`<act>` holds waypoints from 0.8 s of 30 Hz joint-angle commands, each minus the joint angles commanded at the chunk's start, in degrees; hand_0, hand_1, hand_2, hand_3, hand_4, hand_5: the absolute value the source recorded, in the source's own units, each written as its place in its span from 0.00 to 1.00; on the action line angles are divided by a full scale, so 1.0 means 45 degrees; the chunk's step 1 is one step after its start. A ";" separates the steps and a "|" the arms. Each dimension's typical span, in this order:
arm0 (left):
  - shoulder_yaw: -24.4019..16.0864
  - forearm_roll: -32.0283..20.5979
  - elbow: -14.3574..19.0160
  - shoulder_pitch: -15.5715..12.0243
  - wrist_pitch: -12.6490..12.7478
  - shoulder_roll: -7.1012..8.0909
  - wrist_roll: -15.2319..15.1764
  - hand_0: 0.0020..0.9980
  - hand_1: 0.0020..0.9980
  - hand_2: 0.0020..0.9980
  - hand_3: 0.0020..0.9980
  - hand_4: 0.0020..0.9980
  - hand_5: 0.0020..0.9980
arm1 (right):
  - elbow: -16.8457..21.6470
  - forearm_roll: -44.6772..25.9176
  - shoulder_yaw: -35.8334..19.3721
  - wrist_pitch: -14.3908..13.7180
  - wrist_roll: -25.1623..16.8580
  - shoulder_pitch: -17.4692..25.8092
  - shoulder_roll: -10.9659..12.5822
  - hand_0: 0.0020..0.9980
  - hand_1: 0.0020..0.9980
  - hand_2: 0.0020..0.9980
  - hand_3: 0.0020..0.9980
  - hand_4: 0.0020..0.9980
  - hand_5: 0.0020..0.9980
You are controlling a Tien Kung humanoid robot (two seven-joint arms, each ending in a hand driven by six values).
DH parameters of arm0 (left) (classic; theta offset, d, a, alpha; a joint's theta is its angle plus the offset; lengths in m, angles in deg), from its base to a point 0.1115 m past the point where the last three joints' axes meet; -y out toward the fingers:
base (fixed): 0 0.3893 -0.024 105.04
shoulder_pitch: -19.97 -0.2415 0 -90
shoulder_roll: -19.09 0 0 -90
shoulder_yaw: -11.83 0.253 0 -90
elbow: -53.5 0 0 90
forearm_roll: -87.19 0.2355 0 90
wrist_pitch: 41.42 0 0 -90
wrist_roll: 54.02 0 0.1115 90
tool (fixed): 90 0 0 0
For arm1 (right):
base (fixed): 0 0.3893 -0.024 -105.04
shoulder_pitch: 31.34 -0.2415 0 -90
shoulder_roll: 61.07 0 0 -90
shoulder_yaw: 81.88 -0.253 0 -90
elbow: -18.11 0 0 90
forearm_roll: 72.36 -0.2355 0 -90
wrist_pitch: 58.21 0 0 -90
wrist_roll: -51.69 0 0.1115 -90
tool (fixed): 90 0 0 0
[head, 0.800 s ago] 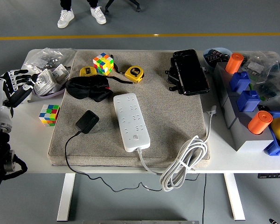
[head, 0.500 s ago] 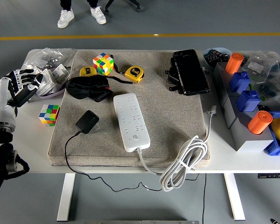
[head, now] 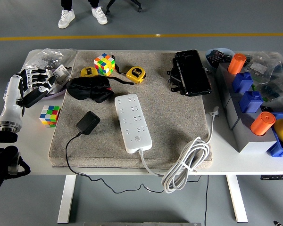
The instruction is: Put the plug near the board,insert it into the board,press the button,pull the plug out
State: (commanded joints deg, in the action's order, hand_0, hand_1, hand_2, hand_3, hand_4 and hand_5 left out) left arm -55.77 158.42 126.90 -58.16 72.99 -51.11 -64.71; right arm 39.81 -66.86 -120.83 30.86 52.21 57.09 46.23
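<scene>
Left hand [head: 35, 82] hovering at table's left edge, fingers spread, holding nothing | black plug [head: 87, 123] lying on the mat, right of and nearer than the fingers | white board [head: 132, 122] sitting just right of plug, long axis running near-to-far

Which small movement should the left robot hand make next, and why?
Probably reach right and down toward the black plug adapter. The left robot hand hangs open over the table's left edge, holding nothing, while the adapter lies untouched on the mat left of the white power strip.
</scene>
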 joint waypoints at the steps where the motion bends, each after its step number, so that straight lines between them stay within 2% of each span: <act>1: 0.0002 0.0036 0.0025 0.0018 0.0001 0.0009 0.0007 0.53 0.61 0.61 0.61 0.86 0.39 | -0.0010 -0.0012 0.0005 0.0007 0.0003 0.0012 -0.0006 0.63 0.69 0.69 0.58 0.85 0.52; 5: -0.0204 0.0138 -0.0021 0.0012 0.0005 0.0035 0.0042 0.53 0.61 0.61 0.61 0.86 0.39 | -0.0023 -0.0023 0.0015 0.0022 0.0005 0.0057 -0.0028 0.63 0.69 0.69 0.58 0.85 0.52; 11: -0.0114 0.0835 0.0211 0.0004 -0.0257 0.0300 0.0356 0.55 0.62 0.63 0.62 0.86 0.39 | -0.0006 0.0017 -0.0048 0.0016 0.0010 0.0025 0.0012 0.63 0.69 0.69 0.57 0.85 0.52; 13: -0.0140 0.1200 0.0295 -0.0019 -0.0294 0.0309 0.0447 0.56 0.65 0.66 0.62 0.86 0.39 | -0.0003 0.0020 -0.0063 0.0016 0.0008 0.0020 0.0018 0.63 0.69 0.69 0.58 0.85 0.52; 18: -0.0237 0.1978 0.0440 -0.0102 -0.0433 0.0278 0.0711 0.56 0.65 0.66 0.62 0.86 0.39 | 0.0008 0.0023 -0.0071 0.0024 -0.0002 0.0028 0.0011 0.63 0.69 0.69 0.58 0.85 0.52; 19: -0.0242 0.2138 0.0466 -0.0132 -0.0477 0.0292 0.0786 0.62 0.69 0.71 0.64 0.88 0.38 | 0.0006 0.0020 -0.0064 0.0026 -0.0002 0.0038 0.0012 0.63 0.69 0.69 0.58 0.85 0.52; 24: -0.0219 0.2596 0.0507 -0.0259 -0.0555 0.0390 0.0945 0.62 0.69 0.71 0.64 0.88 0.38 | -0.0003 0.0029 -0.0106 0.0013 0.0002 0.0093 0.0030 0.63 0.69 0.69 0.58 0.85 0.52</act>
State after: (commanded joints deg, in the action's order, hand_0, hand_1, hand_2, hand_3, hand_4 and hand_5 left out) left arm -56.76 170.10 129.19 -59.33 70.50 -49.36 -60.46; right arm 39.80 -66.73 -121.31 30.92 52.21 57.51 46.37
